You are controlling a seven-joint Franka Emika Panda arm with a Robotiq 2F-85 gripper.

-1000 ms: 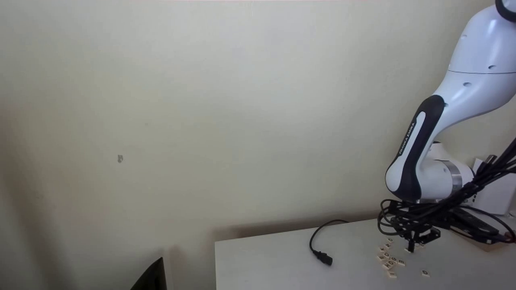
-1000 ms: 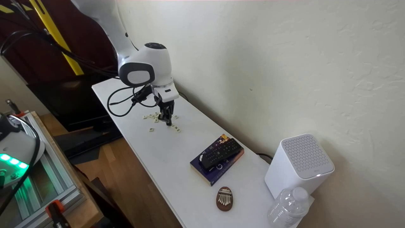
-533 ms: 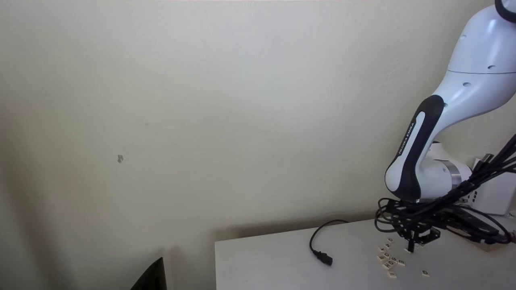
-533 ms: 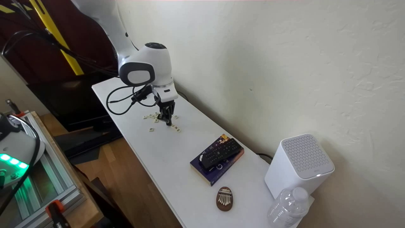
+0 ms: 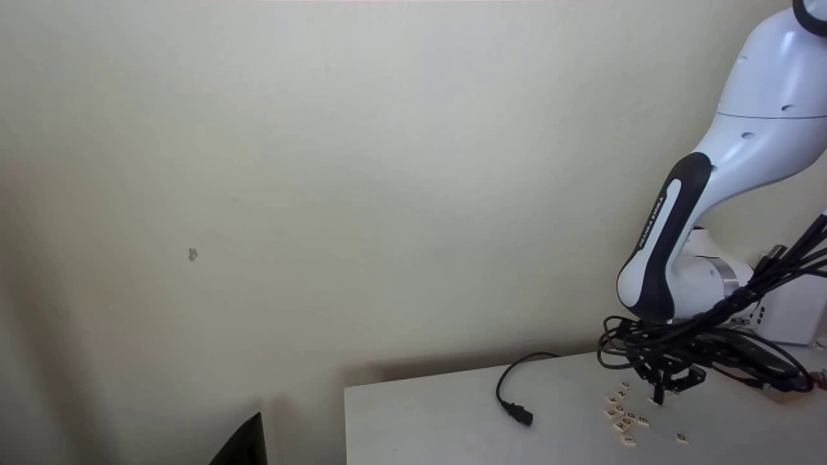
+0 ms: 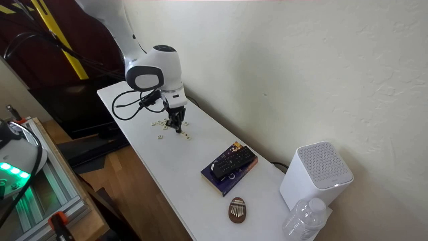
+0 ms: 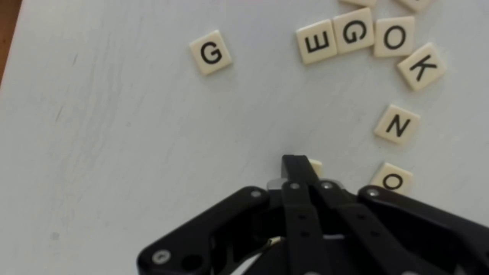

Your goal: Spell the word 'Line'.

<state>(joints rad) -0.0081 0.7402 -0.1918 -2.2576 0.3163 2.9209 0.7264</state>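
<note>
The tool [image 7: 300, 166], jaws narrow and together, points down at the table [image 7: 114, 152] beside a partly hidden tile [image 7: 316, 167]; contact is unclear. In an exterior view, the word's row [image 6: 186, 135] lies just right and near, seemingly I, N, E; settling L probably remains. The arm [image 6: 169, 67] bends down from far left.

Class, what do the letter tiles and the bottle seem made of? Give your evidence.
The letter tiles look like smooth, satin plastic: even cream, no visible grain, though wood is possible. The bottle is probably glossy plastic: see-through, ridged, with highlights.
</note>
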